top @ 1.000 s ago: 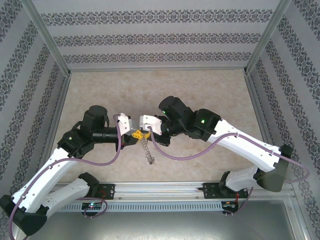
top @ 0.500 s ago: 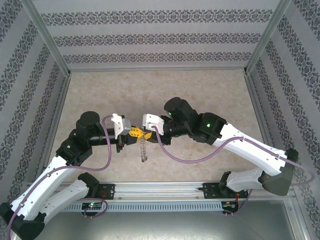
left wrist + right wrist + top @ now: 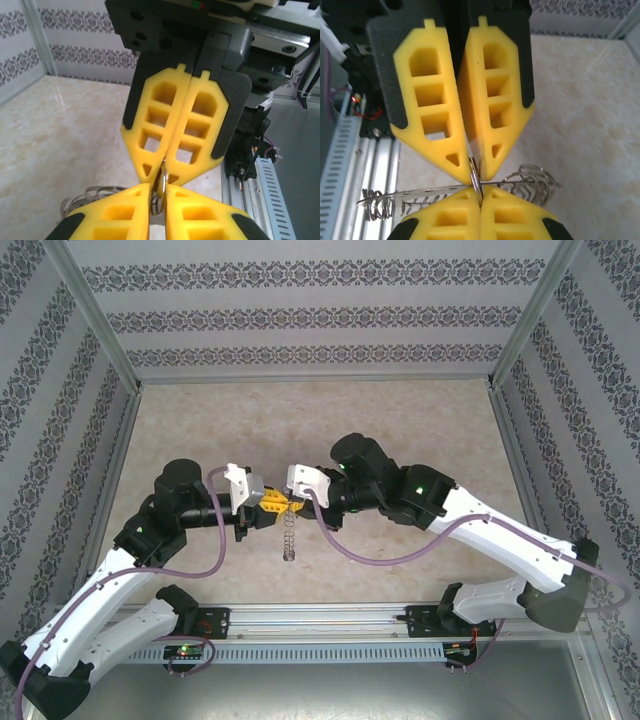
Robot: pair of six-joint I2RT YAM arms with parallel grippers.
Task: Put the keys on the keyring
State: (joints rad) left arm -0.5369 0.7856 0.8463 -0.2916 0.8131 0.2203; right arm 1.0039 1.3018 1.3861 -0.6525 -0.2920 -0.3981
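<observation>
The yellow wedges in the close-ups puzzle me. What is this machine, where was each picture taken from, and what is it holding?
Two robot arms, a left arm and a right arm, are bolted at a table's near edge. The overhead picture looks down on both: the left tool and the right tool meet tip to tip above the table. The close-ups come from a camera on each wrist; the wedges are the tools' fingers, that camera's own at the bottom, the other arm's facing it. The right tool is shut on the keyring, a long grey string of wire loops. The left tool is letting go of a small loop.
</observation>
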